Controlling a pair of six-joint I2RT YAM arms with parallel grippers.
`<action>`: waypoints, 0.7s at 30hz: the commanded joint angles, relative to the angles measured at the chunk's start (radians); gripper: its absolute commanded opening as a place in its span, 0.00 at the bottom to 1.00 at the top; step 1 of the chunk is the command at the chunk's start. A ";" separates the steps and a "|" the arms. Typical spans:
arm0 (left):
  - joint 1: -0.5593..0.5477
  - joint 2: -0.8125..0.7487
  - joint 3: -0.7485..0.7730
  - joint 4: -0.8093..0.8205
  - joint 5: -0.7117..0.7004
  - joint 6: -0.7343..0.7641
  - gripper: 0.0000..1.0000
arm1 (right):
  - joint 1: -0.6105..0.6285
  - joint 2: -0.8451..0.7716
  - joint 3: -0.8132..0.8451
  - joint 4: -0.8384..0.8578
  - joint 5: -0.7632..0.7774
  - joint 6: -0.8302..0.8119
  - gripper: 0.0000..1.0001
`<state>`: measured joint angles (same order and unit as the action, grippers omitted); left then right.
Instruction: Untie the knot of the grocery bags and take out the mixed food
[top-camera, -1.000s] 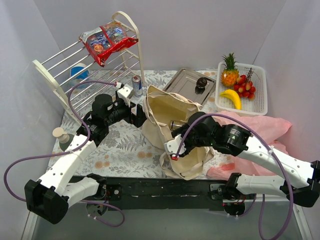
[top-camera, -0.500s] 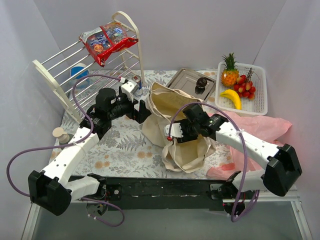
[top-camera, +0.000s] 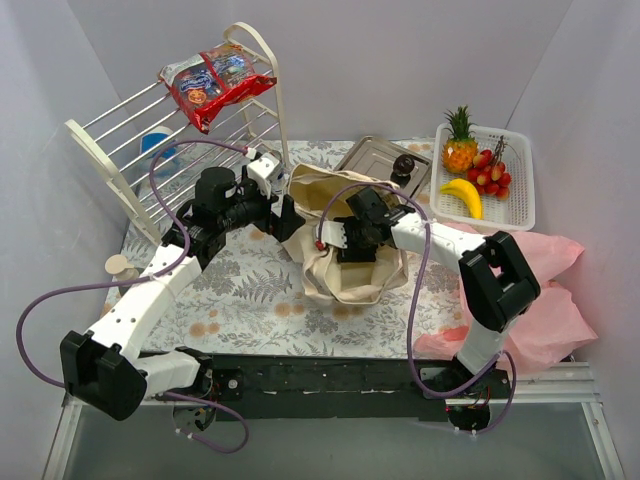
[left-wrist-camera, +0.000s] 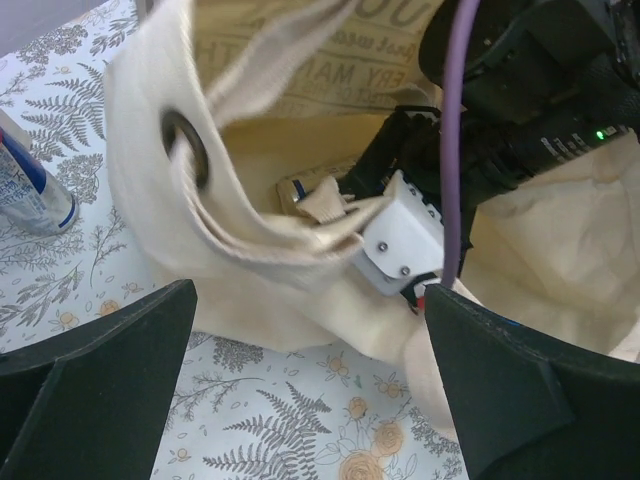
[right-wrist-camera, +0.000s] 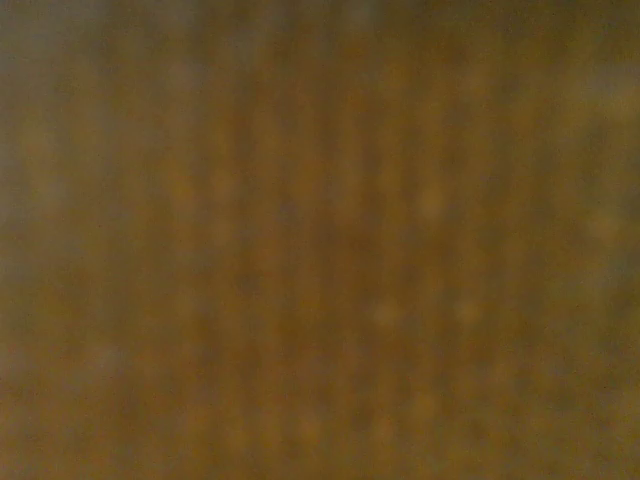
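The beige canvas tote (top-camera: 340, 265) lies bunched at the table's middle, its mouth open; a metal eyelet (left-wrist-camera: 187, 148) shows on its rim. My right wrist (top-camera: 357, 228) reaches down into the tote, and its fingers are hidden; the right wrist view is only brown blur. My left gripper (left-wrist-camera: 310, 390) stands open at the tote's left side, over the tablecloth. The pink plastic bag (top-camera: 545, 275) lies at the right. Pineapple (top-camera: 459, 142), banana (top-camera: 463, 195) and red fruits (top-camera: 488, 172) sit in the white basket (top-camera: 520, 205). Snack packets (top-camera: 213, 80) rest on the rack. A blue can (left-wrist-camera: 30, 185) stands left of the tote.
A white wire rack (top-camera: 150, 140) leans at the back left, with a blue-and-white tub (top-camera: 155, 147) behind it. A metal tray (top-camera: 365, 160) holding a dark round object (top-camera: 403, 165) lies behind the tote. A small bottle with a beige cap stands at the left edge.
My right arm has swung away from me and gone deeper into the tote, which has shifted back and bunched up. My left gripper has stayed about where it was.
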<state>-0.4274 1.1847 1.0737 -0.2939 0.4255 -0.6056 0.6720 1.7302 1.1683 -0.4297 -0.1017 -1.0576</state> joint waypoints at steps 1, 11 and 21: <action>0.001 0.000 0.042 -0.037 -0.011 0.027 0.98 | -0.040 0.080 0.044 0.040 0.036 0.070 0.70; 0.001 -0.002 0.009 -0.063 0.001 0.027 0.98 | -0.097 0.170 0.177 -0.076 -0.199 0.221 0.78; 0.001 -0.017 -0.001 -0.080 0.012 0.021 0.98 | -0.092 0.097 0.012 -0.041 -0.129 0.260 0.35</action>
<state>-0.4274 1.1896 1.0779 -0.3553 0.4271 -0.5907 0.5758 1.8488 1.2911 -0.3576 -0.2497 -0.8516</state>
